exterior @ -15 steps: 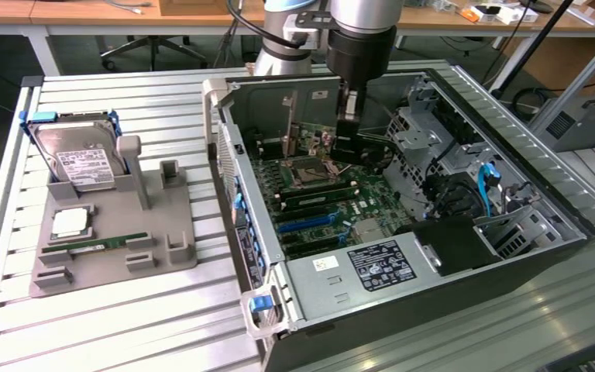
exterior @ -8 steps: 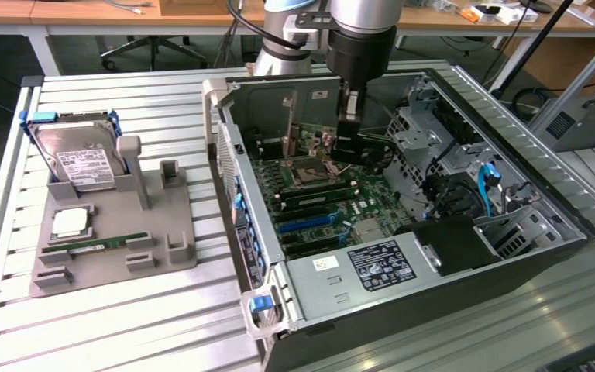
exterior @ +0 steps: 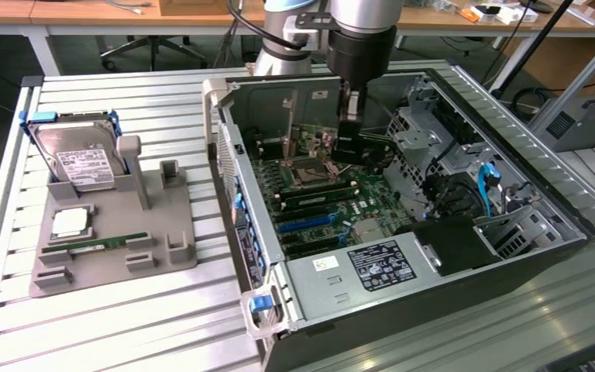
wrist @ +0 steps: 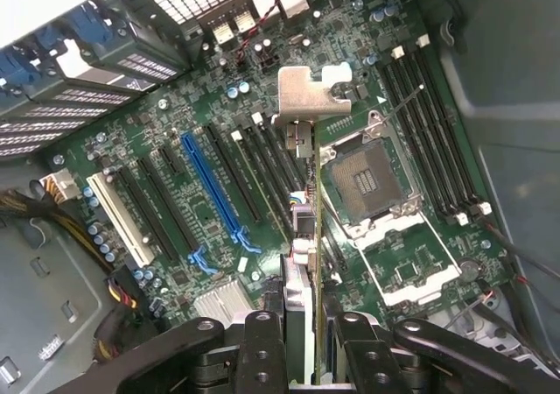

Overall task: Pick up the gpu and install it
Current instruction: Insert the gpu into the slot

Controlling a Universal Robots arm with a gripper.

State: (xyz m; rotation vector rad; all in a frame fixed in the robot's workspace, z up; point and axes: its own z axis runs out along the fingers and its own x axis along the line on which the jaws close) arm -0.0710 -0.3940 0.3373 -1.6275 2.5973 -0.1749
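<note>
A: Where is the gpu [wrist: 311,236] right now?

B: Inside the open computer case [exterior: 308,294], clamped edge-on in the gripper [wrist: 306,337]. The fingers [wrist: 262,359] are closed on the card, one against each face. It hangs upright over the motherboard [wrist: 157,123], with its silver bracket [wrist: 313,96] at the end far from the wrist.

A: Over which slot?

B: Over the black slots between the blue slot [wrist: 214,188] and the empty CPU socket [wrist: 367,179]. I cannot tell which one exactly, nor whether the card's lower edge touches anything.

A: So what makes this step go well?

B: Alignment, in my judgement. The card's long edge should run parallel to the slot with no tilt. The bracket should slide in beside the case's rear wall rather than land on top of it. A slow, straight descent suits the job. Any sideways force could bend the card or scrape the components crowded around the slots.
</note>
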